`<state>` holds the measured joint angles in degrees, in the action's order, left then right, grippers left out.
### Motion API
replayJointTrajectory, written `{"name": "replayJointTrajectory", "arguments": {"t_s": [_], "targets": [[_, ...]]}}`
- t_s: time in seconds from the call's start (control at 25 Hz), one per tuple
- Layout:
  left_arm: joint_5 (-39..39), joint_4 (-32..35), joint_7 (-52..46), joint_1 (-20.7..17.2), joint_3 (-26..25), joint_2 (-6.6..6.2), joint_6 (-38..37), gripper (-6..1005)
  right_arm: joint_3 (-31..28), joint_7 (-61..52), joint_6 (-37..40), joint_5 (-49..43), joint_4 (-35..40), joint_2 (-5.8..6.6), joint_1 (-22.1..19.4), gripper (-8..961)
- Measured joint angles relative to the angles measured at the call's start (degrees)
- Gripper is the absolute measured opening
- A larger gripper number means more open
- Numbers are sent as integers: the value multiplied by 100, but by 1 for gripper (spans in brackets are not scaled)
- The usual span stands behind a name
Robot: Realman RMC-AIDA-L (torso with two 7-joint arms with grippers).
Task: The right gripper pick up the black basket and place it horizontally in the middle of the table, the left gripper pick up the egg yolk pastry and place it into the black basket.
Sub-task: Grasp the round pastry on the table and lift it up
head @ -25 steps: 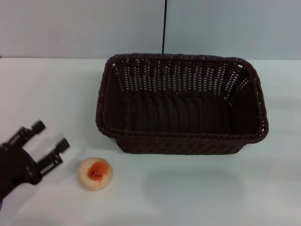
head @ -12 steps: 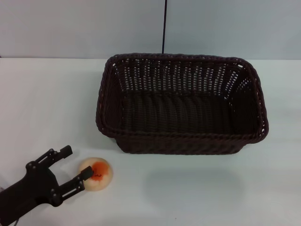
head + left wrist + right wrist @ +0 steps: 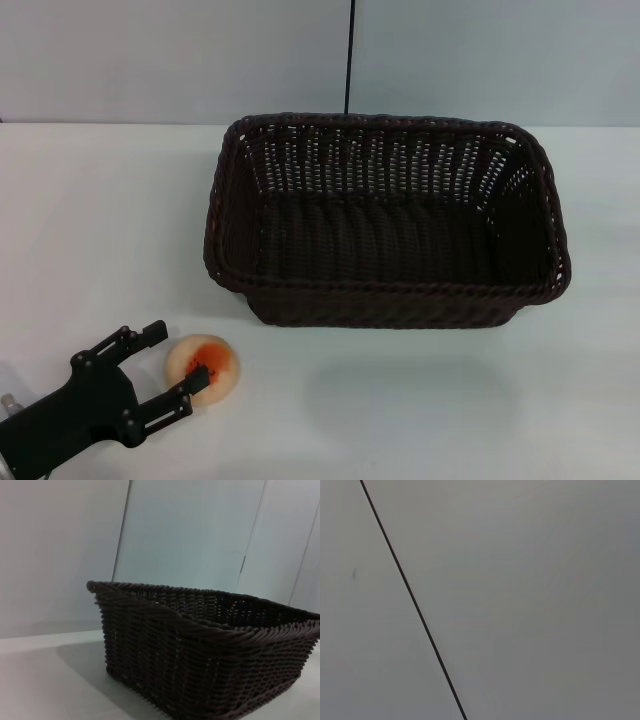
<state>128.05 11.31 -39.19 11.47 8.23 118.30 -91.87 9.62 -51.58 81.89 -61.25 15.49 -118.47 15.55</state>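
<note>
The black basket [image 3: 385, 220] lies lengthwise across the middle of the white table [image 3: 90, 220], empty; the left wrist view shows its woven side [image 3: 200, 655] close up. The egg yolk pastry [image 3: 203, 366], a pale round bun with an orange-red centre, rests on the table in front of the basket's left corner. My left gripper [image 3: 178, 357] is open at the front left, low over the table, one finger [image 3: 150, 333] behind the pastry and the other [image 3: 190, 382] across its near side. The right gripper is out of view.
A thin dark seam [image 3: 349, 55] runs up the grey wall behind the basket, and the right wrist view shows only wall and seam [image 3: 415, 605]. Bare table lies left of and in front of the basket.
My left gripper has swung down toward the front and right, from left of the pastry to straddling it. The pastry and basket have not moved.
</note>
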Motion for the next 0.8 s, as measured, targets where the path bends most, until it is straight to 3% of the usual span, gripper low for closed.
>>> {"name": "replayJointTrajectory", "arguments": {"t_s": [0.64,0.72,0.8], "targets": [[0,-14,8,147,467,-9,236,646,-3,0,-83,-8,-6,-5,148,274],[1,-15,8,159,468,-9,244,465,7,-1,-116,-19,-10,-6,167,275],[1,-15,8,169,468,-9,244,385,31,-1,-161,-25,-11,-8,186,275]]}}
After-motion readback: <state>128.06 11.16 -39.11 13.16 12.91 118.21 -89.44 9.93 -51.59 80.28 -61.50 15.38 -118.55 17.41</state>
